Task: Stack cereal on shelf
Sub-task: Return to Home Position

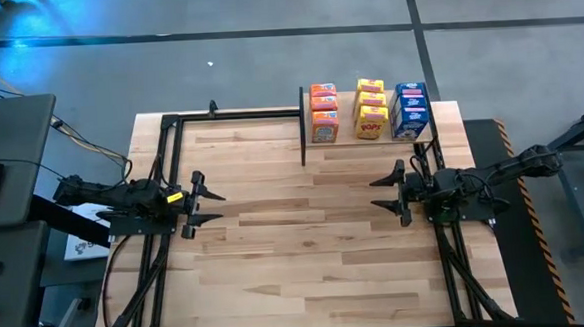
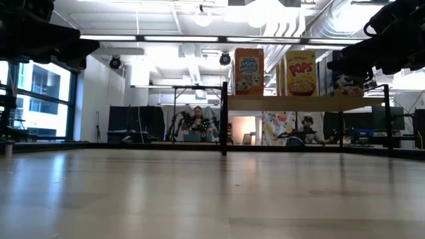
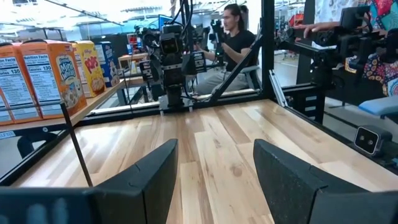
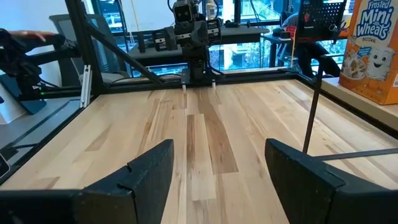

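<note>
The cereal boxes stand upright in three rows on the shelf [image 1: 349, 138] at the table's far right: orange [image 1: 323, 112], yellow [image 1: 370, 107] and blue [image 1: 409, 110]. In the low view a Mini-Wheats box [image 2: 249, 71] and a Pops box [image 2: 300, 72] face me on the shelf board [image 2: 292, 103]. My left gripper [image 1: 214, 206] hovers open at the table's left side, pointing level toward the right. My right gripper [image 1: 379, 193] hovers open at the right side, pointing toward the left. Nothing lies between the fingers of either one.
A black metal frame [image 1: 239, 114] runs along the table's far and side edges, with a thin black upright [image 1: 302, 123] at the shelf's left end. The bare wooden tabletop [image 1: 296, 243] lies between the two arms. People sit in the room beyond the table [image 3: 236, 37].
</note>
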Available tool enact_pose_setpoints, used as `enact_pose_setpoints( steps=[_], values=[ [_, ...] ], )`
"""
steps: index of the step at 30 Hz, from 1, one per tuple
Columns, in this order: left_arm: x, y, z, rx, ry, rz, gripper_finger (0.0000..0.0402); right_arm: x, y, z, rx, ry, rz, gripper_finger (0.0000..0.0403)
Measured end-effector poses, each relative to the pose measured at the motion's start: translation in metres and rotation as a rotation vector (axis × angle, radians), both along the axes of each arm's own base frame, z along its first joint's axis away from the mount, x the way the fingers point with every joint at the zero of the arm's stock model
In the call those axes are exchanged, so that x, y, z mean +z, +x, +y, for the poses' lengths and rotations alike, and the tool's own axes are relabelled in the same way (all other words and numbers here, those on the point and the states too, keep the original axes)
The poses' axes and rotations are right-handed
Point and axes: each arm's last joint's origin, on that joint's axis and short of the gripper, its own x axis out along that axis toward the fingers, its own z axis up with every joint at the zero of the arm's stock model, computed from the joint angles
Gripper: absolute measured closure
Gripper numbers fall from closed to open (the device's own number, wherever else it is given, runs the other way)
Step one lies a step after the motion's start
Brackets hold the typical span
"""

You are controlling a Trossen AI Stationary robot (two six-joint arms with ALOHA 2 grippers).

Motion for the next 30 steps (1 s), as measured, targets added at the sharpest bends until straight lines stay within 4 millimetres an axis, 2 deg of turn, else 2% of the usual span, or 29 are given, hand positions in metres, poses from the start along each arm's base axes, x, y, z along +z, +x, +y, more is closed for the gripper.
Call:
enact_pose_setpoints(
  steps=[18, 30],
  values=[
    [0.0, 0.0, 0.0, 0.003, 0.001, -0.001, 0.0202, 0.016, -0.018, -0.009, -0.044, 0.044, -0.2, 0.0158],
    [0.0, 0.001, 0.004, 0.042, 0.001, -0.002, 0.0202, 0.016, -0.018, -0.009, -0.043, 0.043, -0.192, 0.0158]
  ],
)
